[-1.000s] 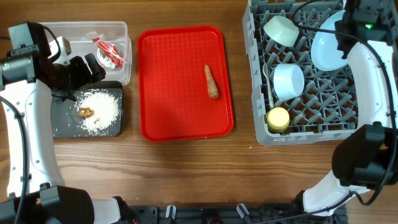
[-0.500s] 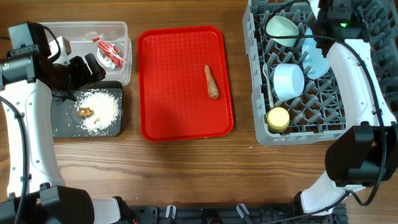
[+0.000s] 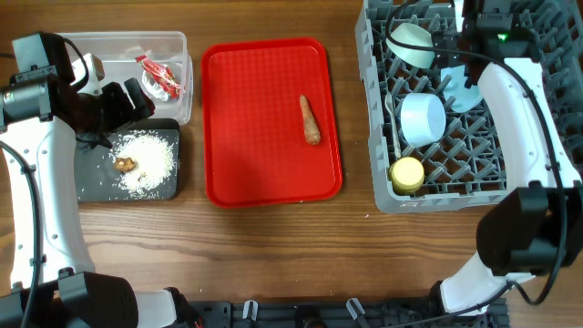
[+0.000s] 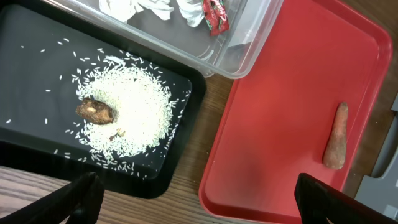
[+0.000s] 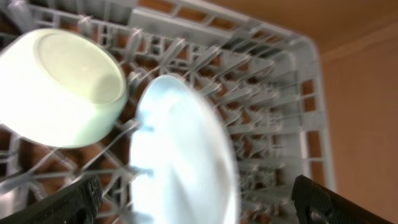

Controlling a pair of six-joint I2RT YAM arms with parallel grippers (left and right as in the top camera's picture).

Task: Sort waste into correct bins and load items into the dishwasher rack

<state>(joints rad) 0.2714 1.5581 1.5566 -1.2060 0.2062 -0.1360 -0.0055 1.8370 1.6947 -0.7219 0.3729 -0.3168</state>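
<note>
- Overhead: the carrot-like stick (image 3: 311, 120) lies alone on the red tray (image 3: 246, 164). Its long axis runs away from the robot, thin tip far and thick end near. It is off to the right of the left gripper (image 3: 127, 98), which hangs where the clear tub (image 3: 109, 41) meets the black tray (image 3: 91, 187). The right arm (image 3: 515, 109) reaches over the dishwasher rack (image 3: 383, 187), with the stick off to its left and nearer the robot. Both bins sit on the left gripper's side, so I judge the left arm better placed for it.
- Left wrist: the fingers are spread wide with nothing between them. The stick lies ahead and to the right of the gripper, pointing nearly straight ahead with a slight slant, so the fingers' closing line would cross it once the gripper is over it. The rice-like crumbs (image 4: 127, 109) and the brown lump (image 4: 96, 111) lie ahead-left in the black tray. The red wrapper (image 4: 214, 14) and the white scrap (image 4: 149, 7) are further ahead in the tub.
- Right wrist: the right gripper (image 5: 196, 190) is wide open and grips nothing. The pale blue plate (image 5: 180, 143) stands on edge among the pegs straight ahead, with the whitish bowl (image 5: 62, 87) to its left.
</note>
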